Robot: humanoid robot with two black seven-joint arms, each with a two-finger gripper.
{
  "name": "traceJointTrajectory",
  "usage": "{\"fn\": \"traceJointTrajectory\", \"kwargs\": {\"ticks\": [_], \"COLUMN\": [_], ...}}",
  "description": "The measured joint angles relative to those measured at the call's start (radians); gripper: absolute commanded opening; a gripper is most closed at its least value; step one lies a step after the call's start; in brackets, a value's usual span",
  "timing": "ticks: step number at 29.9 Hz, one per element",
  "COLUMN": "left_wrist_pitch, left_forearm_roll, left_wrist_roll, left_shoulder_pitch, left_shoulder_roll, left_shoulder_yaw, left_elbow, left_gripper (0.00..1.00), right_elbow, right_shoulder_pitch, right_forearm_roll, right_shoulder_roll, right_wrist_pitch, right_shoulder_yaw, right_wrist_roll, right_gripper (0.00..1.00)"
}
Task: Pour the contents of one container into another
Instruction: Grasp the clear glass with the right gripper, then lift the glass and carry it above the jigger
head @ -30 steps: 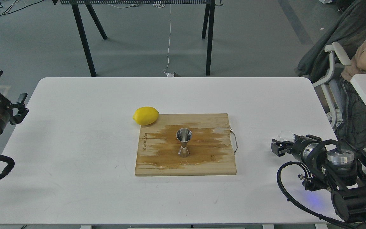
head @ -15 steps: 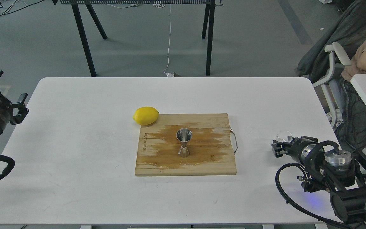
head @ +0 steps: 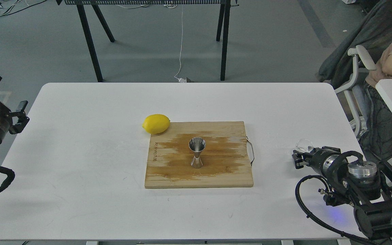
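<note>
The white table (head: 80, 153) carries everything. To the left of your right claw (head: 297, 160), well apart from it, the wooden cutting board (head: 168, 177) lies flat with a dark wet stain across its middle. The lemon (head: 156, 123) sits touching the board's far left corner, farther from the claw than anything else on the table.

The steel jigger (head: 197, 152) stands upright near the board's centre, wide mouth up, far to the left of the claw. The clear glass cup (head: 304, 145) sits just beyond the claw's tip, close to the table's right edge. The view does not settle whether the claw touches it or has hold of it, and its opening cannot be read: the fingers are dark and seen nearly end-on.

Your left claw (head: 3, 102) hangs off the table's left edge, fingers spread, holding nothing.

Recommendation: confirm a firm, level hold on the cup before lifting. Carry it upright to the left, stop with its lip above the jigger's mouth, then tilt slowly. The mouth is small and the jigger's waist narrow, so a knock would likely topple it.
</note>
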Motion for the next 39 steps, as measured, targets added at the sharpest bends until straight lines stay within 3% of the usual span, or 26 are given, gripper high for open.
{"fn": "traceJointTrajectory", "kwargs": {"ticks": [16, 26, 39], "left_wrist_pitch": [0.000, 0.000, 0.000], "left_forearm_roll": [0.000, 0.000, 0.000], "left_wrist_roll": [0.000, 0.000, 0.000], "left_shoulder_pitch": [0.000, 0.000, 0.000], "left_shoulder_roll": [0.000, 0.000, -0.006], "left_shoulder_yaw": [0.000, 0.000, 0.000], "left_elbow": [0.000, 0.000, 0.000], "left_gripper": [0.99, 0.99, 0.99], "right_elbow": [0.030, 0.210, 0.297], "right_shoulder_pitch": [0.000, 0.056, 0.289], "right_forearm_roll": [-0.002, -0.147, -0.378], "right_shoulder_roll": [0.000, 0.002, 0.101], "right_wrist_pitch": [0.000, 0.000, 0.000], "right_shoulder_yaw": [-0.001, -0.006, -0.292], "right_wrist_roll": [0.000, 0.011, 0.010], "right_gripper": [0.46, 0.45, 0.45]}}
